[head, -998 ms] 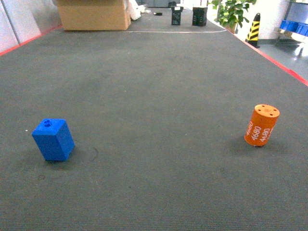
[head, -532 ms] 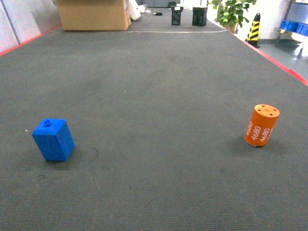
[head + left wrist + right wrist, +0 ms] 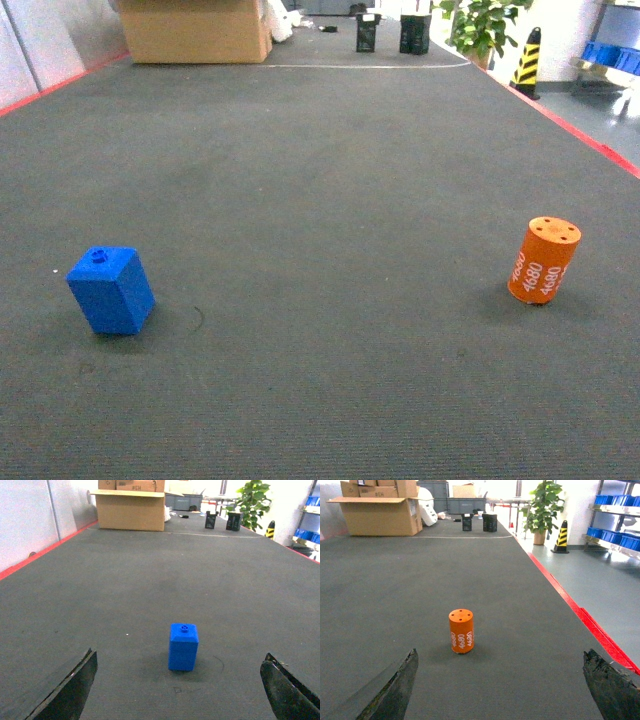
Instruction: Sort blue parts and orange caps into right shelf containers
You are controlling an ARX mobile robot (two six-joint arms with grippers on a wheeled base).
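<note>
A small blue part point(image 3: 110, 290) stands on the dark mat at the left, stud up. An orange cap point(image 3: 543, 260) marked "4680" stands upright at the right. Neither gripper shows in the head view. In the left wrist view my left gripper point(image 3: 180, 656) is open and empty, with the blue part point(image 3: 183, 647) a short way ahead, centred between the fingers. In the right wrist view my right gripper point(image 3: 501, 653) is open and empty, and the orange cap point(image 3: 461, 631) stands ahead, left of centre. Far off at the right, blue containers point(image 3: 615, 535) sit on a steel shelf point(image 3: 612, 511).
The dark mat point(image 3: 320, 200) has a red edge point(image 3: 580, 615) along its right side, with grey floor beyond. A cardboard box point(image 3: 195, 32), two black objects point(image 3: 390, 33), a potted plant point(image 3: 480, 25) and a striped cone point(image 3: 527, 60) stand at the far end.
</note>
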